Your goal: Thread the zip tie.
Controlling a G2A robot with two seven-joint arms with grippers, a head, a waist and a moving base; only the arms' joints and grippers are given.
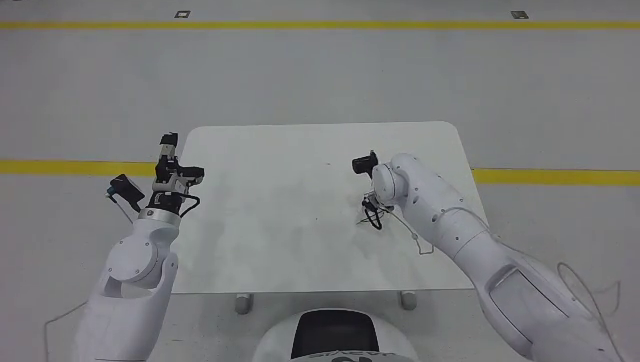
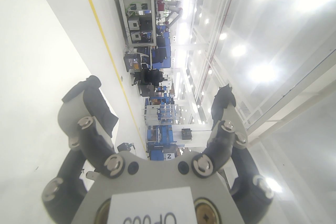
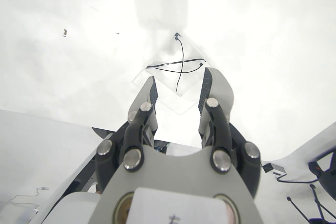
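A few thin black zip ties [image 3: 182, 54] lie crossed over one another in a shallow clear tray [image 3: 181, 107] on the white table [image 1: 280, 242]. The right wrist view looks down on them. They sit just ahead of the right gripper [image 3: 181, 86], in line with the gap between its fingers, and nothing touches them. The two ribbed fingers [image 3: 205, 83] stand moderately apart and hold nothing. The tray's nearest corner lies below the gap between them.

In the top view the right gripper [image 1: 370, 210] points down over the right part of the table. The ties are too fine to make out from there.

The left gripper [image 1: 175, 162] is well apart from the tray, at the table's left edge, pointing away from the robot. In the left wrist view the left gripper [image 2: 157, 89] has its dark fingers [image 2: 89, 93] spread wide, with nothing between them. That camera faces out into the room and not at the ties.

The table is plain white with rounded corners and a few small dark specks [image 3: 64, 32]. Around it is a pale grey floor [image 1: 320, 72] crossed by a yellow line [image 1: 320, 25]. The left wrist view also shows that line [image 2: 105, 36], with equipment racks [image 2: 136, 17], blue workbenches and rows of bright ceiling lights [image 2: 239, 50].
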